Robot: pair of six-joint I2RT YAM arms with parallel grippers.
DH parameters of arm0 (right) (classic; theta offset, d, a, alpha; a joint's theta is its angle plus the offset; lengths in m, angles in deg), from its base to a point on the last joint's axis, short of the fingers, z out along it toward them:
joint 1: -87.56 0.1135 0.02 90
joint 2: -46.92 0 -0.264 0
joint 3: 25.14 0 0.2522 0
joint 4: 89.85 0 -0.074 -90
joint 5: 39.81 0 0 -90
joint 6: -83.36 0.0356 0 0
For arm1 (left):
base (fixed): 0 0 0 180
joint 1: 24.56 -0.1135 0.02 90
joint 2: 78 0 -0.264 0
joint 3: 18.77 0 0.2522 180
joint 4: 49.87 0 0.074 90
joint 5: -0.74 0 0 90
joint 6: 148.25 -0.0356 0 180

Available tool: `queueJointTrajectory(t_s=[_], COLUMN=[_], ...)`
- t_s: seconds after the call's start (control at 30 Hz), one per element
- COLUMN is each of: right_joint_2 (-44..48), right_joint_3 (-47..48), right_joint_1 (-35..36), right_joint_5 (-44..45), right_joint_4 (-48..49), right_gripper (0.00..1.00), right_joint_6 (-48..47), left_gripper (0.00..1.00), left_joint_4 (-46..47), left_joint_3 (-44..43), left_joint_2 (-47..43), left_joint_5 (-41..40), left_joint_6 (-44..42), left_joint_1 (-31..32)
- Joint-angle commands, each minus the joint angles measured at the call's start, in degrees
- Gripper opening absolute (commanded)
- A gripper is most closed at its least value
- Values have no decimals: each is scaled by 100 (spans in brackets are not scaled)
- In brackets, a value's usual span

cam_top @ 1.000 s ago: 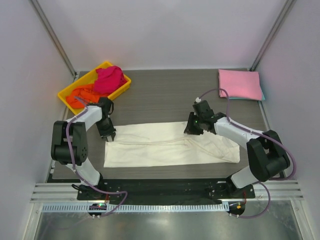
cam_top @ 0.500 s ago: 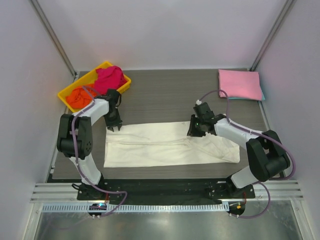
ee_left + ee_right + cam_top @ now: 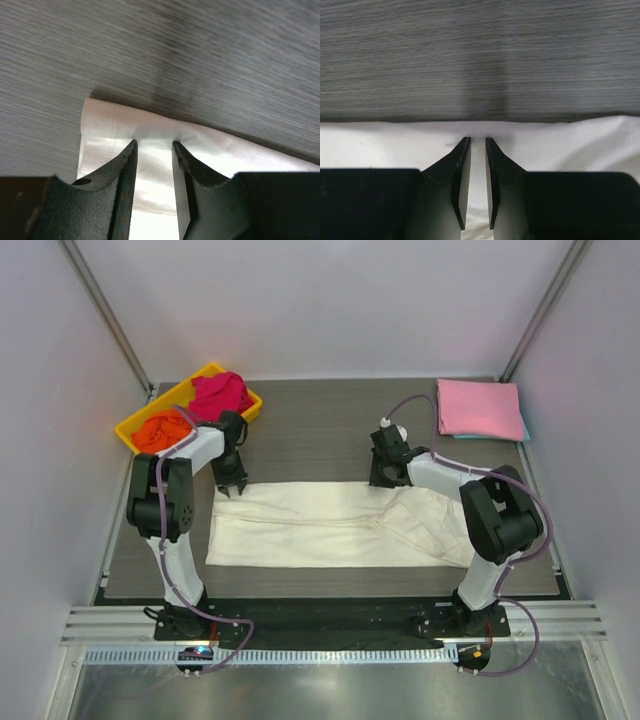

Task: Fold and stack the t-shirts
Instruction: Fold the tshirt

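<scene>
The cream-white t-shirt (image 3: 330,530) lies folded into a long band across the near half of the table. My left gripper (image 3: 232,487) is at its far left corner, jaws part open over the cloth; the left wrist view shows the gripper (image 3: 154,142) and the shirt (image 3: 215,147). My right gripper (image 3: 385,480) is at the middle of the far edge, jaws nearly together on the cloth, as the right wrist view shows for the gripper (image 3: 478,138) and the shirt (image 3: 390,145). A folded pink t-shirt (image 3: 478,407) lies on a teal one (image 3: 525,432) at the far right.
A yellow tray (image 3: 130,426) at the far left holds a crumpled magenta t-shirt (image 3: 220,395) and an orange t-shirt (image 3: 160,430). The dark wood-grain table (image 3: 320,430) is bounded by white walls and slanted frame posts.
Both grippers moved toward the far side. The left went from the shirt's left edge to its far left corner, and the cloth's far edge is now drawn out straighter and flatter.
</scene>
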Motion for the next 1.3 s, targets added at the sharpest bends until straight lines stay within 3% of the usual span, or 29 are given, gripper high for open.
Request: queueJointTrajectory(t_s=[0.0,0.3,0.5,0.73,0.9,1.03,1.27], right_joint_2=[-136,-796,-1043,-245,931,1382,1234], right_joint_3=[384,753,1402,1660,556,-71,-300], right_joint_1=[-44,-317,-449,-457,-588,-966,-1160], right_joint_5=[544,695,396,-149,-543,-984,-1265], right_joint_4=[370,458,125,-929,-1317,-1317,-1475], right_gripper=[24,21,23,28,33,37,43], right_joint_6=[-214,-398,-645,-794,-952,-1023,-1260], left_gripper=[36,36,38,40,41,41,41], left_joint_4=[598,37,-421,158,650,826,1090], left_joint_3=[-105,-894,-1503,-591,166,509,817], left_joint_2=[273,598,90,-1272,-2116,-2346,-2434], left_joint_5=[-217,-638,-534,1238,2830,3201,3466], left_joint_6=[95,16,-81,-283,-248,-204,-81], left_joint_1=[-9,-106,-150,351,421,666,922])
